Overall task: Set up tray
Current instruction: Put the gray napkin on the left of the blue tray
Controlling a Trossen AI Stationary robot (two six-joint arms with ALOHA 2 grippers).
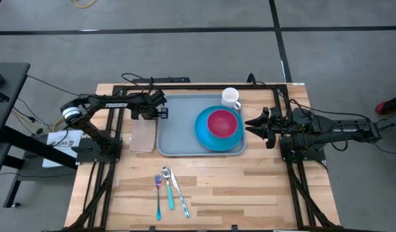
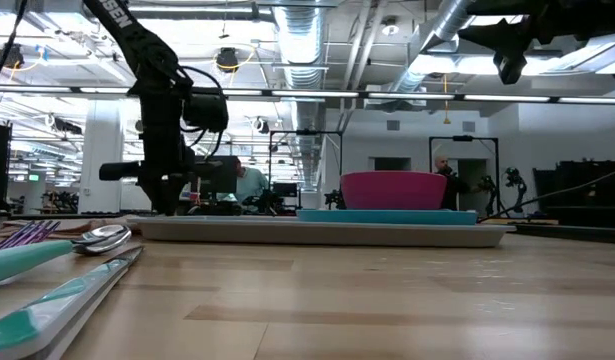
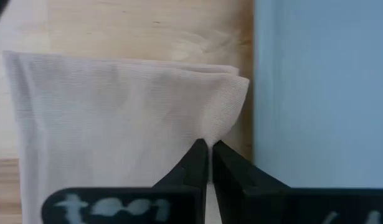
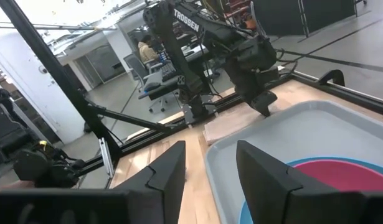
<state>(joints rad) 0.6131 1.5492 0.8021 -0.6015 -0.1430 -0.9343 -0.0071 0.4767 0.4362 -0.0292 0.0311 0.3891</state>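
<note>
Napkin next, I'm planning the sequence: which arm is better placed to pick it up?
Left. Its gripper sits nearly shut at the folded napkin's corner beside the tray; the right gripper waits open beyond the plate.

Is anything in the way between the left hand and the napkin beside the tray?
No. The left hand is right at the napkin, fingertips closed on its corner, next to the tray.

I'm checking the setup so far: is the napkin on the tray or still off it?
Off it. The folded napkin lies on the bare wood beside the tray, with the left gripper shut at its corner.
</note>
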